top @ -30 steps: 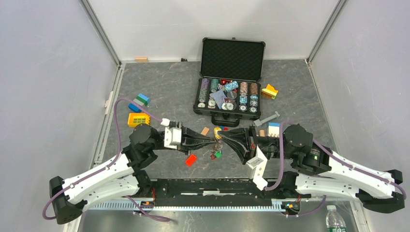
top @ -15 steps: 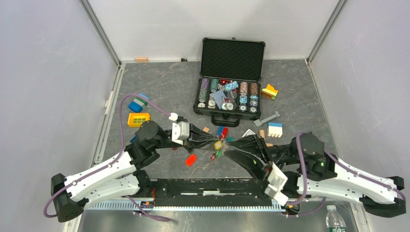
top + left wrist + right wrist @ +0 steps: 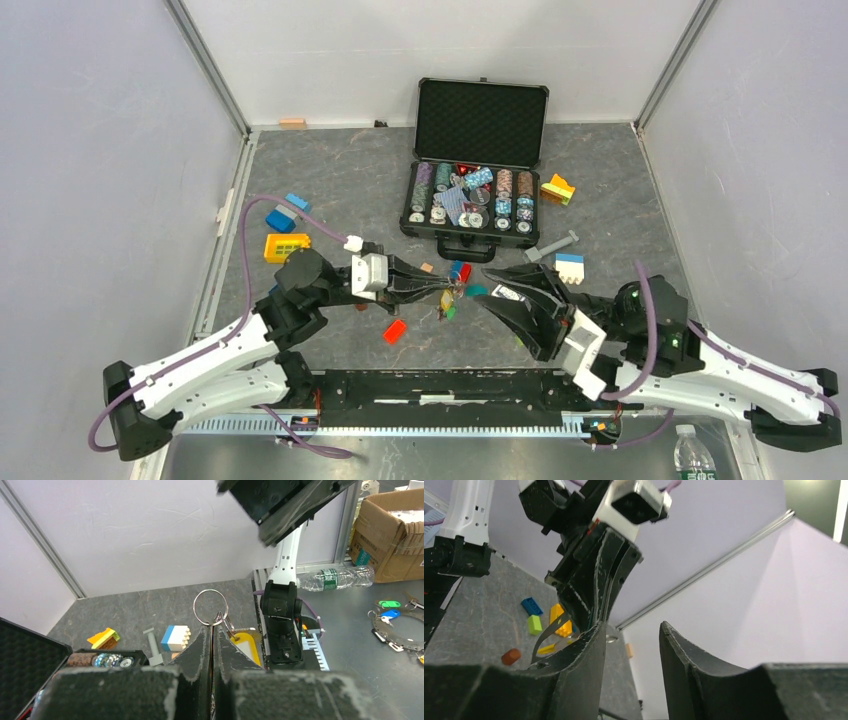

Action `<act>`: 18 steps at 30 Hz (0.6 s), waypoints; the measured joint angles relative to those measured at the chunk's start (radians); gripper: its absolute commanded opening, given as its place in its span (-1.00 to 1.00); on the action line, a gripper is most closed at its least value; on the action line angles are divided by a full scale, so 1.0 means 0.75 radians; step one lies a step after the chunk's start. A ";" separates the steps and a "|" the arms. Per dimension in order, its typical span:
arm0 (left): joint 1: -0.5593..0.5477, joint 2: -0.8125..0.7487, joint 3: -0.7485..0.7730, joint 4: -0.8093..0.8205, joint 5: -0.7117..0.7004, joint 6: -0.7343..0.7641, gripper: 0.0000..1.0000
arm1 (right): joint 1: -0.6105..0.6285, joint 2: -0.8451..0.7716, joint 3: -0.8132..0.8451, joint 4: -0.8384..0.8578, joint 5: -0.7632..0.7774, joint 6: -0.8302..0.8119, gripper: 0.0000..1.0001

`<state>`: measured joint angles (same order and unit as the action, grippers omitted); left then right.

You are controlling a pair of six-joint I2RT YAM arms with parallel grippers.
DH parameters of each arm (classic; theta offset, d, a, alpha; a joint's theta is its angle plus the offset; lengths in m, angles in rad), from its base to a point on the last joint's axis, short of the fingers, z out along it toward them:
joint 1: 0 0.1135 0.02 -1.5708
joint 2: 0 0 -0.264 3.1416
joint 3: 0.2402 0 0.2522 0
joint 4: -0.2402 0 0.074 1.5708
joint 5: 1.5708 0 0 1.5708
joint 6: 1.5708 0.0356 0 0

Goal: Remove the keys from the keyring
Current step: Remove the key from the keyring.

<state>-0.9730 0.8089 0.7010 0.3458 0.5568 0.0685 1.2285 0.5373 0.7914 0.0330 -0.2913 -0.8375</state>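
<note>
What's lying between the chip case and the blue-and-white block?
A grey toy bolt lies between the chip case and the blue-and-white block; the top view shows it best.

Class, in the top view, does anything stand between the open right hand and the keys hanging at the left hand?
Nothing visible does. The right hand faces the keys across open air; the left hand grips the keyring from the other side.

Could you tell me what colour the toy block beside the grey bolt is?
Blue and white block, clearest in left wrist view.
</note>
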 measured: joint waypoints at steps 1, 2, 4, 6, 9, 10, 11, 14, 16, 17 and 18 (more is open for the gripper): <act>0.000 -0.007 0.001 0.001 0.006 0.007 -0.95 | 0.000 0.010 0.000 -0.008 0.018 0.015 -0.06; 0.000 -0.014 0.001 0.002 0.010 0.011 -0.95 | 0.000 0.019 0.000 -0.020 0.033 0.024 -0.06; 0.000 -0.024 0.001 0.016 0.032 0.014 -0.95 | 0.000 0.033 0.000 -0.050 0.045 0.022 -0.06; 0.000 -0.034 -0.002 0.046 0.052 0.014 -0.95 | 0.000 0.040 -0.001 -0.080 0.045 -0.001 -0.05; 0.000 -0.053 -0.018 0.115 0.089 0.008 -0.95 | 0.000 0.037 -0.016 -0.087 0.027 -0.046 -0.06; 0.000 -0.061 -0.028 0.143 0.102 0.002 -0.95 | 0.000 0.034 -0.023 -0.085 0.019 -0.056 -0.06; 0.000 -0.069 -0.037 0.169 0.112 -0.006 -0.95 | 0.000 0.031 -0.032 -0.083 0.007 -0.068 -0.06; 0.000 -0.087 -0.056 0.230 0.149 -0.021 -0.95 | 0.000 0.034 -0.042 -0.061 -0.031 -0.076 -0.06; 0.000 -0.103 -0.067 0.273 0.179 -0.031 -0.95 | 0.000 0.040 -0.043 -0.038 -0.060 -0.069 -0.07; 0.000 -0.112 -0.070 0.288 0.188 -0.032 -0.95 | 0.000 0.042 -0.043 -0.026 -0.067 -0.061 -0.06; 0.000 -0.121 -0.071 0.297 0.201 -0.031 -0.95 | 0.000 0.045 -0.043 -0.010 -0.081 -0.047 -0.06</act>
<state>-0.9730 0.7181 0.6476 0.5682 0.7078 0.0452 1.2285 0.5713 0.7593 0.0257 -0.3523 -0.8726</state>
